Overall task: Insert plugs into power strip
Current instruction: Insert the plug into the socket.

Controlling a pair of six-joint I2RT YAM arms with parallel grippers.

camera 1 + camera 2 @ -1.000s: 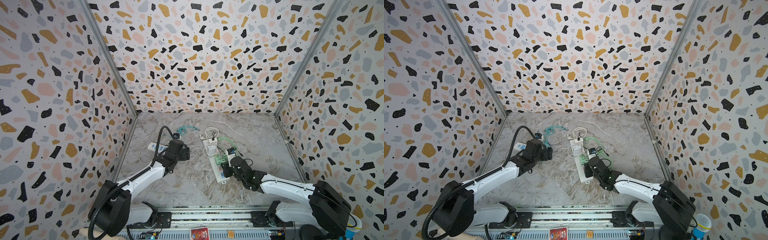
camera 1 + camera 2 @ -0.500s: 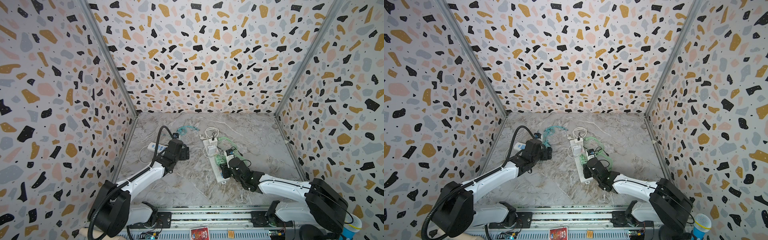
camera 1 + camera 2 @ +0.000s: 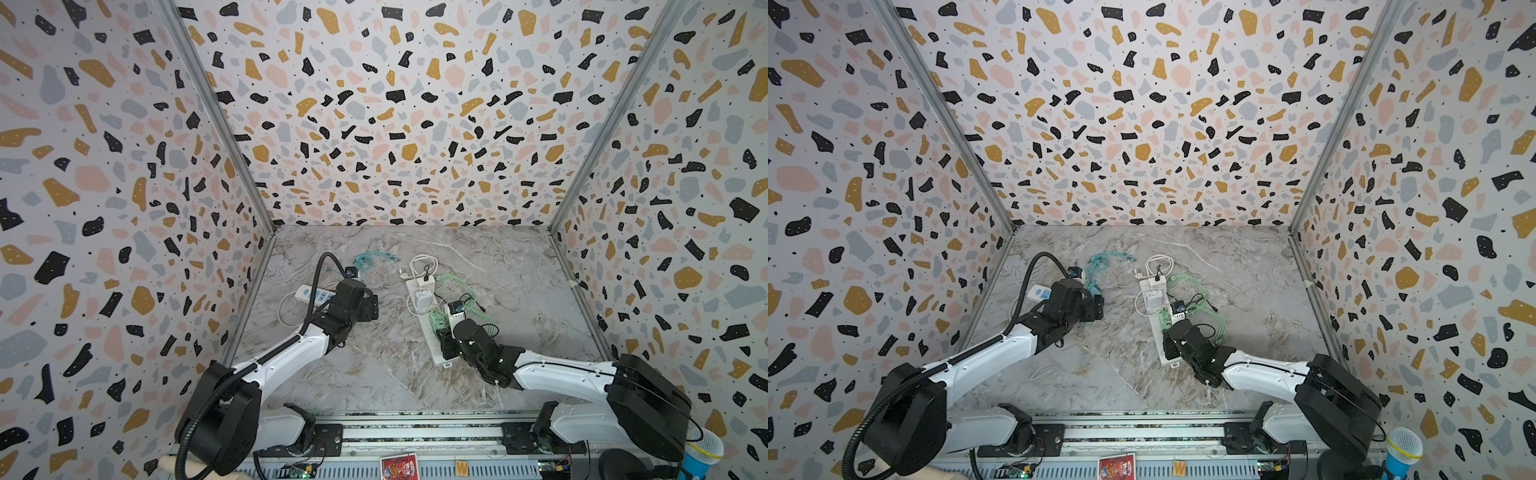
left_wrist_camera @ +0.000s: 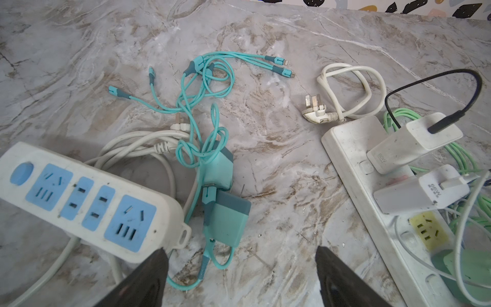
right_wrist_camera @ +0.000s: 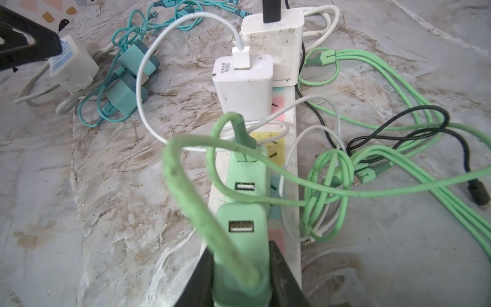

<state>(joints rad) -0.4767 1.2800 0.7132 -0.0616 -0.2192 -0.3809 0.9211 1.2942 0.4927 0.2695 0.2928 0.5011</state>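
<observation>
Not much has changed from a second ago: in both top views the right arm has only crept a touch toward the near end of the long white power strip, and the left arm hasn't budged. The right gripper sits low over that end. The left gripper hangs beside the blue-socket power strip. From up here I can't tell what either set of fingers is doing.

The left wrist view settles one of them. The left fingers are spread wide with nothing between them, over the marble tabletop. One teal plug lies loose on the table touching a second teal plug, both tangled in teal cable just beside the blue-socket strip's end. Across the gap, two white chargers stand in the long strip, with a yellow socket open next to them.

The right wrist view shows what the others hide: the right fingers are pinching a mint green plug. It's upright at the strip's near end, USB port facing the camera. I can't tell if the prongs are in or not. A second mint green plug sits in the next socket along, and grubby green cable loops right across the lens
</observation>
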